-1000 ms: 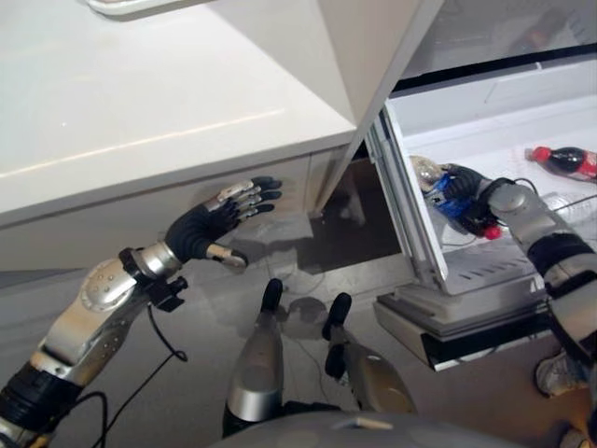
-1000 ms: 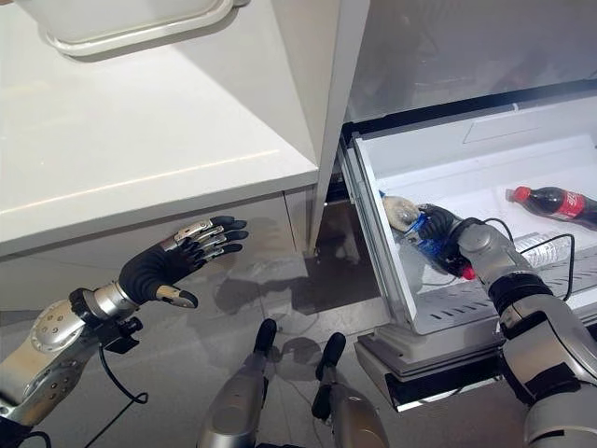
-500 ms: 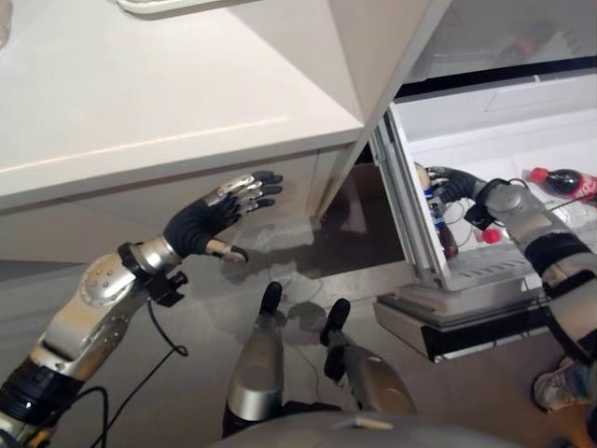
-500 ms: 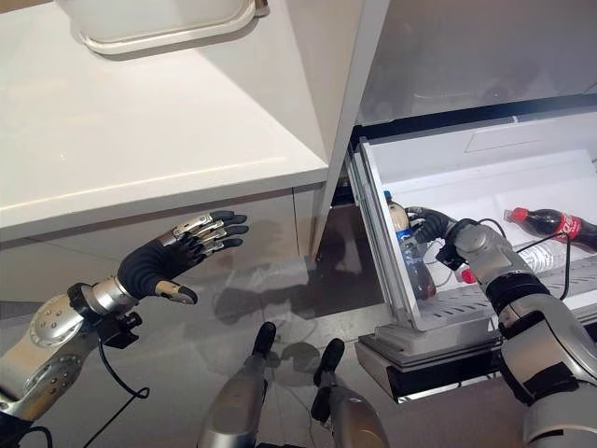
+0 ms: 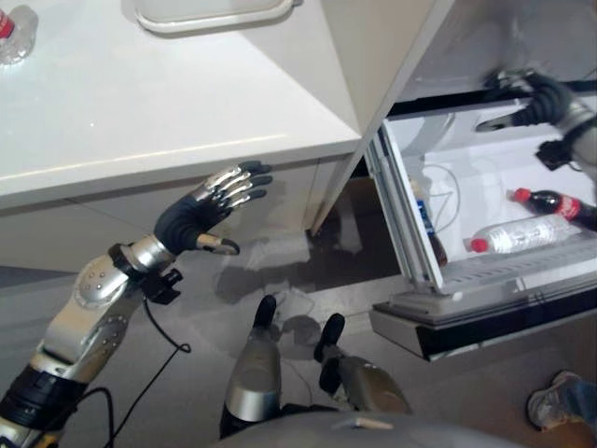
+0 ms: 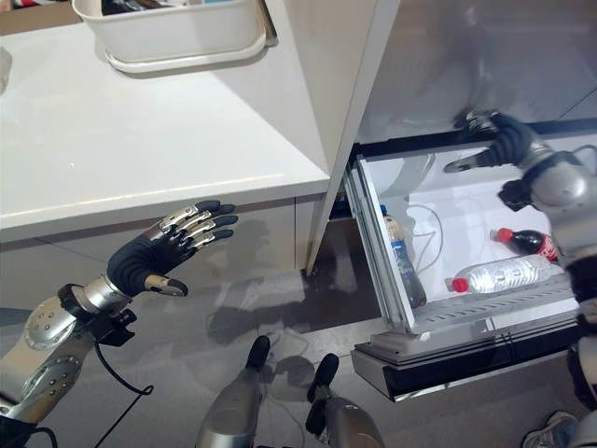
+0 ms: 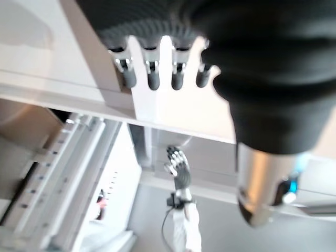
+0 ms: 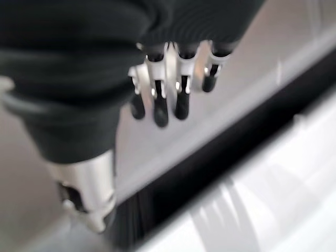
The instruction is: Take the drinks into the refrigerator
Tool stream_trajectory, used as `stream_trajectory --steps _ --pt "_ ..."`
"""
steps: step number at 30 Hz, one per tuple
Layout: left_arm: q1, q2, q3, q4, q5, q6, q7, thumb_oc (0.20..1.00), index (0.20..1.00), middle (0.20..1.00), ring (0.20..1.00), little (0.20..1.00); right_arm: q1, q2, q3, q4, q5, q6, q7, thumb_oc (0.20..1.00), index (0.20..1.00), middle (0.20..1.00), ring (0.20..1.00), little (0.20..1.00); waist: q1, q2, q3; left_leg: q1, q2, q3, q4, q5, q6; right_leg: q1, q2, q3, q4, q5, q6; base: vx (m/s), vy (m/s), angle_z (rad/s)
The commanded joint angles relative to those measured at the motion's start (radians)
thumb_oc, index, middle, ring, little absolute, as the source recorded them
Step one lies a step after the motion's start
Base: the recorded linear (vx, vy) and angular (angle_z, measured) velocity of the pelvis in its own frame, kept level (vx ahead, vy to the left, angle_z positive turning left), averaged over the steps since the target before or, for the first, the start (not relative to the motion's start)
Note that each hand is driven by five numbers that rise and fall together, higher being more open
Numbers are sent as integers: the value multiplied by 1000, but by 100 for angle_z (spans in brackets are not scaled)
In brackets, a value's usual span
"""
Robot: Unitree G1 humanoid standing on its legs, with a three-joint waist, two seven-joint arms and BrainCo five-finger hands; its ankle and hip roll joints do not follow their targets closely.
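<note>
The refrigerator drawer (image 6: 378,238) stands pulled out at the right. Inside it, a bottle with a blue label (image 6: 402,263) lies along the left wall. A clear water bottle with a red cap (image 6: 504,273) and a cola bottle (image 6: 528,243) lie further right. My right hand (image 6: 500,140) hangs above the drawer's back edge, open and holding nothing; its relaxed fingers (image 8: 168,102) show in the right wrist view. My left hand (image 5: 199,211) is open in front of the white counter (image 5: 168,121), fingers (image 7: 152,73) straight.
A white tub (image 6: 173,33) sits at the back of the counter. Another bottle (image 5: 13,34) lies at the counter's far left. A tall white panel (image 6: 340,84) divides the counter from the refrigerator. A person's shoe (image 5: 558,411) is on the floor at lower right.
My right hand let go of the blue-label bottle, which now rests against the drawer's left wall, and rose to the drawer's back edge. The camera tilted up a little.
</note>
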Motion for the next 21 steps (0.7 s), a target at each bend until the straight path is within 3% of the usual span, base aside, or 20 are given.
stream_trajectory --steps 1,6,8,21 --pt "74 -53 49 -29 45 -62 16 1000 1000 1000 1000 1000 149 18 -130 -125 28 -86 -100 1000 1000 1000 1000 1000 -38 -27 -118 68 23 76 -25 -83 14 14 -17 8 101 -58 86 61 47 -15" --pt "123 -112 93 -13 77 -75 29 1000 1000 1000 1000 1000 336 126 -305 -284 15 -119 -117 1000 1000 1000 1000 1000 -58 -24 -144 102 20 120 -26 -102 23 29 -9 59 88 -54 91 81 59 -31" --pt "155 -160 128 -6 101 -86 42 1000 1000 1000 1000 1000 442 211 -382 -376 -10 -132 -120 1000 1000 1000 1000 1000 -76 -15 -156 130 20 155 -27 -117 31 32 -3 96 92 -55 94 84 75 -50" --pt "233 -279 212 -1 162 -125 59 1000 1000 1000 1000 1000 720 468 -527 -512 -67 -166 -109 1000 1000 1000 1000 1000 -131 27 -202 205 12 230 -28 -156 50 44 7 183 112 -69 103 47 46 -25"
